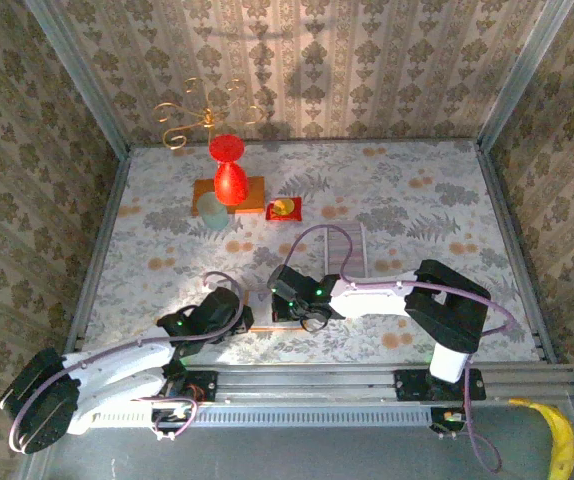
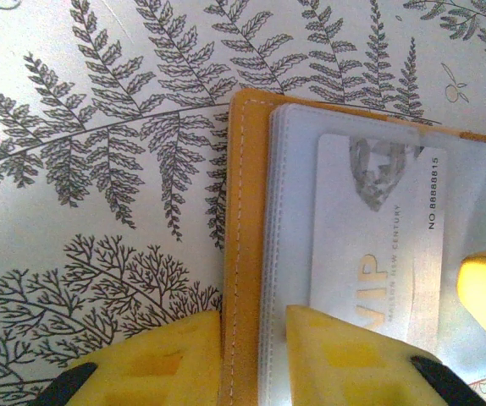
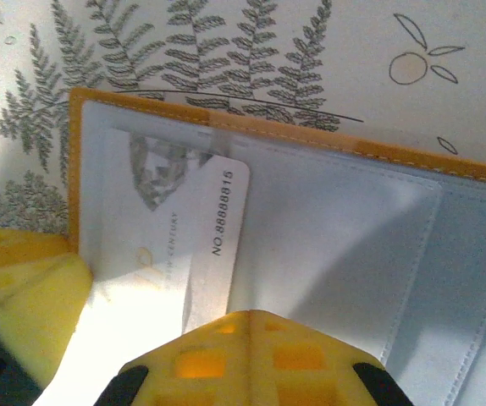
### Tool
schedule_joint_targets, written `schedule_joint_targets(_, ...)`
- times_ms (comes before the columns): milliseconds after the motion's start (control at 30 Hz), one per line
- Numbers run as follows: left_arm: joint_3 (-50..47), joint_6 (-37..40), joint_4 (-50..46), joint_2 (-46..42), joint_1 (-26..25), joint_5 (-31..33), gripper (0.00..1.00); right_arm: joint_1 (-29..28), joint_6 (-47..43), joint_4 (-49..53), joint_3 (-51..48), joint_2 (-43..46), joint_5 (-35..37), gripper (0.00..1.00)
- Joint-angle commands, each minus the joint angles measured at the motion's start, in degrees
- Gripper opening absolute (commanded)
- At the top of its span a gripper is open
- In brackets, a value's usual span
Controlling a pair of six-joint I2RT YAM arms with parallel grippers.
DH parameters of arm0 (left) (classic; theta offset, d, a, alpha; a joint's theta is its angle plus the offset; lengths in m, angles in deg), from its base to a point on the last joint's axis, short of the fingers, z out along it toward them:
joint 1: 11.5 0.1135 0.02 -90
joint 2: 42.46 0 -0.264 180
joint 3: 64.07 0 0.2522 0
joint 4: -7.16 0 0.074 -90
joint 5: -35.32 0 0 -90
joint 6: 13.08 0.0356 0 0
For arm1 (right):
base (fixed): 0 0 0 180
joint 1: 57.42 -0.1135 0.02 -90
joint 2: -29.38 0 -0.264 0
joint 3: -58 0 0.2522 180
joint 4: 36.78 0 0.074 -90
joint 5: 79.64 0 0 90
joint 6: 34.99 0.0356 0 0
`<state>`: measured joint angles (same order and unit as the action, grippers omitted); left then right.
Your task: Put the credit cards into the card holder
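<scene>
**Card part-way into holder, both grippers on it**

Top view: the open orange card holder with clear plastic sleeves (image 1: pixel 262 322) lies flat on the fern-print surface (image 1: pixel 417 200), near the arm bases. The left gripper (image 1: pixel 239 312) is at its left side and the right gripper (image 1: pixel 289 312) over its left page. A red vase (image 1: pixel 229 175) stands well apart at the back.

Left wrist: the left gripper (image 2: pixel 254 315) is clamped on the card holder (image 2: pixel 245 169). Its yellow fingers (image 2: pixel 150 359) stand narrowly apart, with the orange stitched edge and the sleeve edges between them. The white VIP card with gold lettering (image 2: pixel 378 228) lies on the left page, its far end under a clear sleeve. The surface (image 2: pixel 99 127) is to the left.

Right wrist: the right gripper (image 3: pixel 243 317) has its jaws pressed together, the tip just off the right edge of the VIP card (image 3: pixel 175 228). The card sits at a slight angle in the left pocket of the card holder (image 3: pixel 345 237). Its number strip looks uncovered (glare makes the sleeve edge hard to trace). I cannot tell how deep the card sits.
</scene>
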<state>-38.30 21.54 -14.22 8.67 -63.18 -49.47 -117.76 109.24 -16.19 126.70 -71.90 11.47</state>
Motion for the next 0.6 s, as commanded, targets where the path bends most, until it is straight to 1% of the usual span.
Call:
schedule_joint_targets(0,-2.09,-0.96,-4.14,0.60,-0.08,-1.18,0.26,-0.71,0.12,1.79,1.49,-2.40,0.13,0.00)
schedule_joint_targets(367,-2.52,-1.58,-3.45,0.68,-0.21,-1.34,0.26,-1.97,0.15,-1.10,4.91,-4.29,-1.58,0.00)
schedule_joint_targets(567,-2.73,-1.93,-2.50,0.68,-0.41,-1.80,0.28,-2.15,3.00,-8.89,2.90,-4.00,-4.76,0.00)
